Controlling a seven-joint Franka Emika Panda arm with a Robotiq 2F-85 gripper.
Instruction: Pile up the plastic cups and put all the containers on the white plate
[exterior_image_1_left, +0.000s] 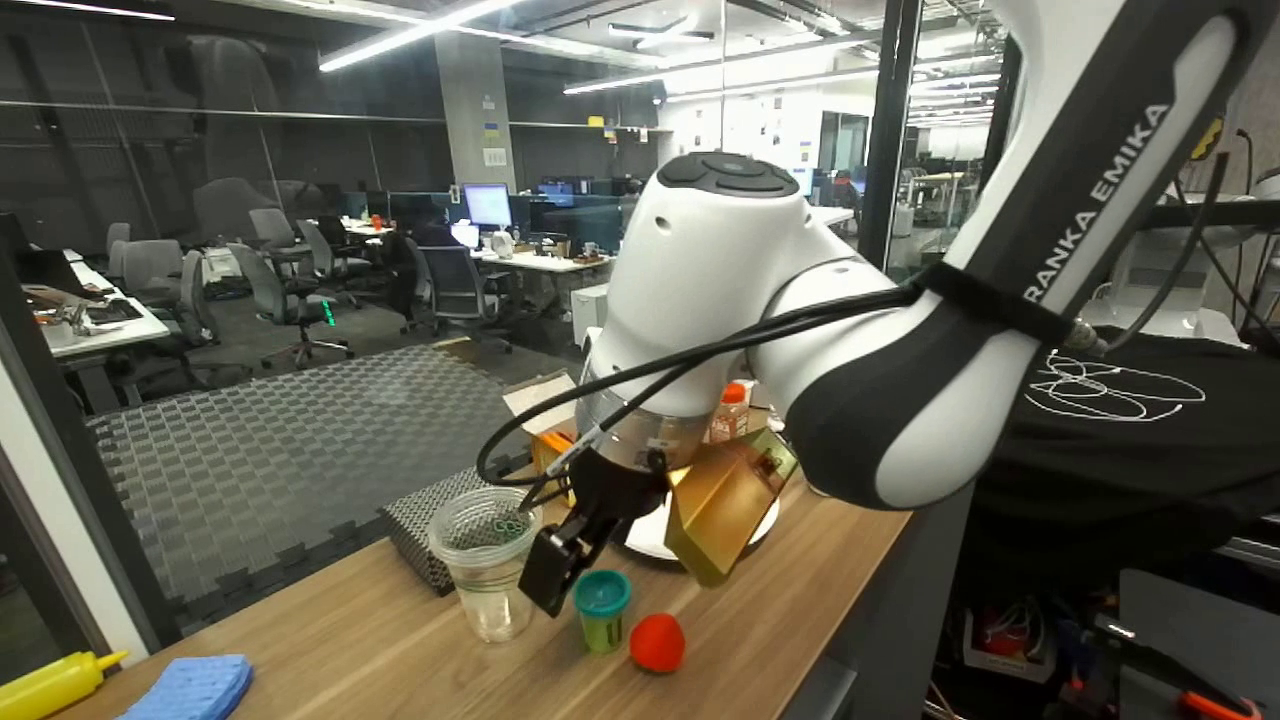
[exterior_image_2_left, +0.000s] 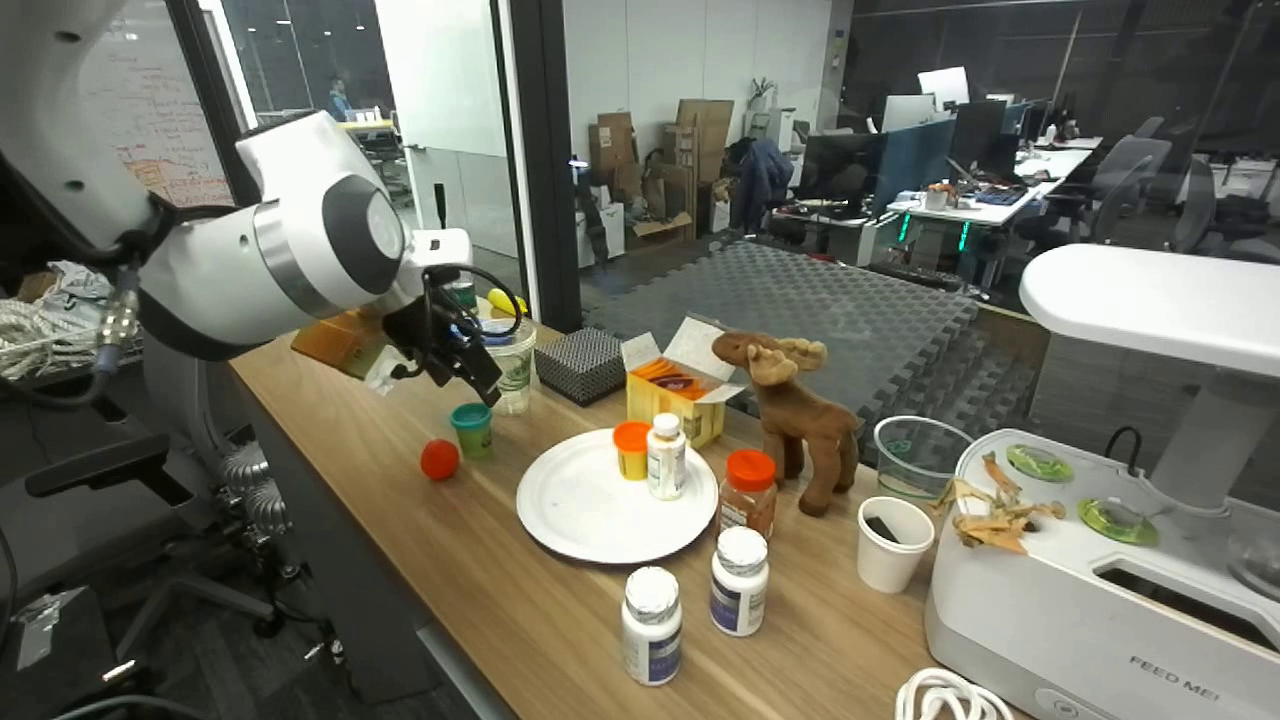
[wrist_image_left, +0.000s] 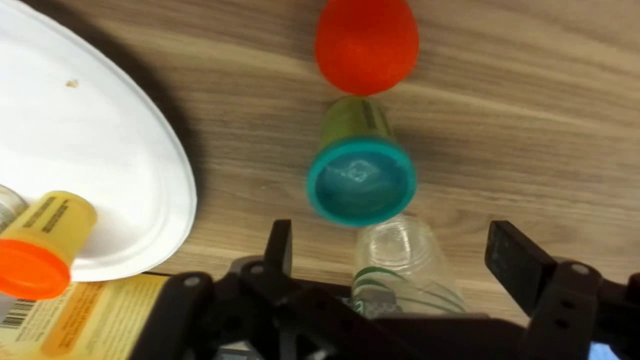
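Hovering over the wooden counter, I judge the white plate well placed, near enough for gathering containers. My gripper is spread wide and holds nothing, presumably leaving room for a pick. The tall clear cup and the wide clear cup stand well apart, so I'd call the pile unfinished. An orange-capped jar sits just beside the plate; the white bottle and orange-lidded tub stand on it, where the task wants containers. The teal-lidded tub, likely my next pick, stands upright on the counter between the tall clear cup and the red ball.
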